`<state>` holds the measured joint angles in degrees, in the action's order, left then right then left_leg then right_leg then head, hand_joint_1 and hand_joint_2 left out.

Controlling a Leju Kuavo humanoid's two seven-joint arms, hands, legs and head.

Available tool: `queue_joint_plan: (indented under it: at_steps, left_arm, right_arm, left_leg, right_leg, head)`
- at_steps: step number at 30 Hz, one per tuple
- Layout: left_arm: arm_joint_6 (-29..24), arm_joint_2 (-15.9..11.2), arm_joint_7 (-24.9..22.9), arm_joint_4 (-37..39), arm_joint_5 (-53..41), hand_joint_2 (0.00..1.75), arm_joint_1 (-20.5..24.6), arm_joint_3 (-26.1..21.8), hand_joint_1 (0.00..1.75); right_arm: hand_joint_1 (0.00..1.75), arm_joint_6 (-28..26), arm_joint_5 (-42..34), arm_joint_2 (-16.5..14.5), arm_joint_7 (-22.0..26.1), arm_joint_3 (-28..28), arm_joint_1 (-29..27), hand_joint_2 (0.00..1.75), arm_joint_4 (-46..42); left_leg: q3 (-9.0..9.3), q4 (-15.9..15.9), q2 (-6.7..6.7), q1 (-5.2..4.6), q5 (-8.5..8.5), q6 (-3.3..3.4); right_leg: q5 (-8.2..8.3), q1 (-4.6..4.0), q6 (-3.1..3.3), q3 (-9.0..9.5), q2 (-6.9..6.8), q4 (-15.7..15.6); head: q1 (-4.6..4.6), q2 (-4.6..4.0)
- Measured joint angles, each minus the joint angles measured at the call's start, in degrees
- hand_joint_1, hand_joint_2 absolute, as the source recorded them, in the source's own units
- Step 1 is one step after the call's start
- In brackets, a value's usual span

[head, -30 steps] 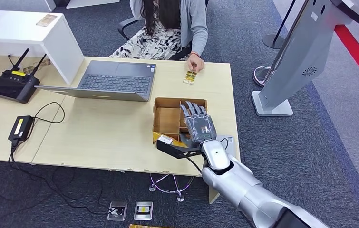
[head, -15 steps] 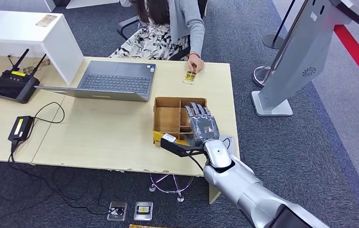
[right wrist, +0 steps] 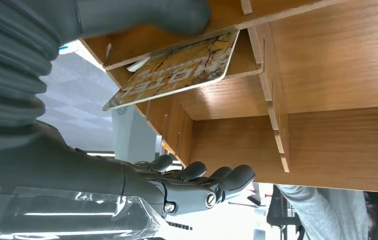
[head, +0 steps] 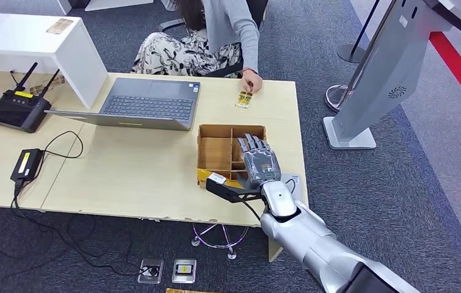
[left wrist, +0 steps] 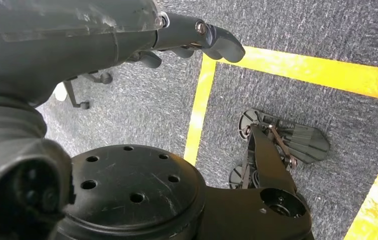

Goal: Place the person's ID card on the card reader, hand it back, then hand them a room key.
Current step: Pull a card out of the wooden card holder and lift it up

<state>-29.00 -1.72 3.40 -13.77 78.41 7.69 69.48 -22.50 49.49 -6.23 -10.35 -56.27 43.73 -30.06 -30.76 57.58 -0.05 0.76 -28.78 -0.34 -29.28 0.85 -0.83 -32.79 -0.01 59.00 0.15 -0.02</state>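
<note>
The right hand (head: 258,162) is in the divided cardboard box (head: 215,154) on the desk (head: 130,171), thumb near a gold room key (right wrist: 176,72) leaning in a compartment, fingers (right wrist: 227,176) extended and apart. The person's hand (head: 251,82) rests beside the ID card (head: 243,99) at the far desk edge. The left hand (left wrist: 126,35) hangs over the carpet (left wrist: 327,35), holding nothing, fingers loosely curled.

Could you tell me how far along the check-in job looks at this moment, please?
Apparently done: a yellow patterned card lies on the wooden table under the person's hand, seemingly returned. In hand: the right hand reaches into the compartmented brown cardboard box, its thumb near a gold hotel key card. Left: lifting that card out and passing it over. The left hand hangs idle.
</note>
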Motion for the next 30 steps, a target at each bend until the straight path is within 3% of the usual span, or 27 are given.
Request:
queue_joint_plan:
  at_steps: [8,30]
  left_arm:
    - [0.74,-0.06,0.60,0.02,-0.62,0.00,0.00,0.00,0.00]
    - [1.31,-0.37,1.16,0.15,-1.37,0.00,0.00,0.00,0.00]
  right_arm:
    - [1.75,0.45,-1.25,-0.02,1.81,0.37,-0.07,1.75,0.42]
    - [1.75,-1.09,-1.44,0.17,0.98,1.50,-0.85,1.75,-0.32]
  left_leg:
    - [0.00,0.00,0.00,0.00,0.00,0.00]
    - [0.04,0.01,0.00,0.00,0.01,0.00]
  right_leg:
    - [0.00,0.00,0.00,0.00,0.00,0.00]
    - [0.00,0.00,0.00,0.02,0.01,0.00]
  head:
    - [0.01,0.01]
    - [0.00,0.00]
